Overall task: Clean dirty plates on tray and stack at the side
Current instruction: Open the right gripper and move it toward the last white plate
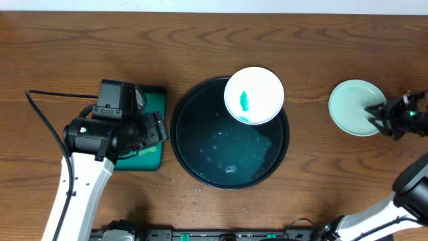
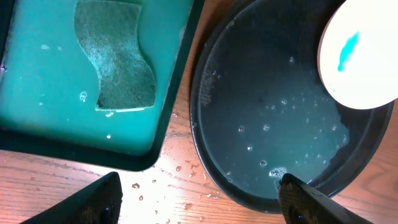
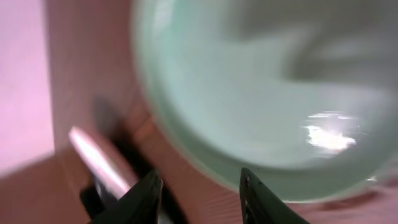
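Evidently one clean plate (image 1: 351, 104) is resting aside by the open-jawed right end effector (image 1: 378, 115) while a smeared plate (image 1: 261, 90) is waiting on the tray (image 1: 194, 150), the left end effector (image 2: 199, 190) hanging open.

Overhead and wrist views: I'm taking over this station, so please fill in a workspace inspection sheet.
Surface: wooden table, droplets beside the black tray.
Job's things: black tray holds water; smeared plate overlaps its rim; clean plate on the table, right.
Clutter: green tray with sponge.
Grippers: left gripper open near the green tray; right gripper open at the clean plate's rim.
Cables: black cable by the left arm.
Surroundings: dark strip with green lights, near edge.
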Controlling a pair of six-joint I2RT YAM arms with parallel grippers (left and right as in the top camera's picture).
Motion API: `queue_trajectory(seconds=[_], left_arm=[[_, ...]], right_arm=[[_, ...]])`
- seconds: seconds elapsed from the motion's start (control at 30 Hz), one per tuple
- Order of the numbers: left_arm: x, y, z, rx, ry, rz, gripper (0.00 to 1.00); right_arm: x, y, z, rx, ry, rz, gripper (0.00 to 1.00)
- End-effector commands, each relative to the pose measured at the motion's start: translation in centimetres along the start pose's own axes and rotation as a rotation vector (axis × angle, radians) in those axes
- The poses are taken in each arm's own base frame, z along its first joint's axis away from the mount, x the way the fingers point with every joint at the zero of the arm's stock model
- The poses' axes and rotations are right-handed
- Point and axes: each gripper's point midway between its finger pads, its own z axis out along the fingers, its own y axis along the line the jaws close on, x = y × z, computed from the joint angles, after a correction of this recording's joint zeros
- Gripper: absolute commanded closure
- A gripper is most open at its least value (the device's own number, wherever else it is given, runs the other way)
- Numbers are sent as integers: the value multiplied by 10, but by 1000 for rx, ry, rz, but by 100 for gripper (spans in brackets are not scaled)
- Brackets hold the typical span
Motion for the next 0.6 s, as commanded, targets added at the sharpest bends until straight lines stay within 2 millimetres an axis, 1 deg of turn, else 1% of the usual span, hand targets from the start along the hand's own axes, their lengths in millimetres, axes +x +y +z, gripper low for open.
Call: queue_trajectory(seconds=[0.0, 0.07, 0.13, 0.3, 0.37, 0.47, 0.57], left_arm=[[3, 3, 4, -16, 13, 11, 19], [3, 3, 4, -16, 13, 10, 19], [3, 3, 4, -16, 14, 10, 19], [3, 3, 4, -16, 14, 10, 19], [3, 3, 4, -16, 14, 10, 19], [3, 3, 4, -16, 14, 11, 19], [3, 3, 4, -16, 14, 11, 19]], right_arm=[[20, 72, -7, -134, 7, -349, 60], [35, 89, 4, -126, 42, -436, 53], [49, 100, 22, -78, 80, -506, 50], [72, 109, 72, 111, 130, -666, 40], [79, 114, 91, 149, 136, -705, 39], [90, 127, 116, 126, 151, -755, 39], [99, 136, 136, 96, 164, -781, 39]])
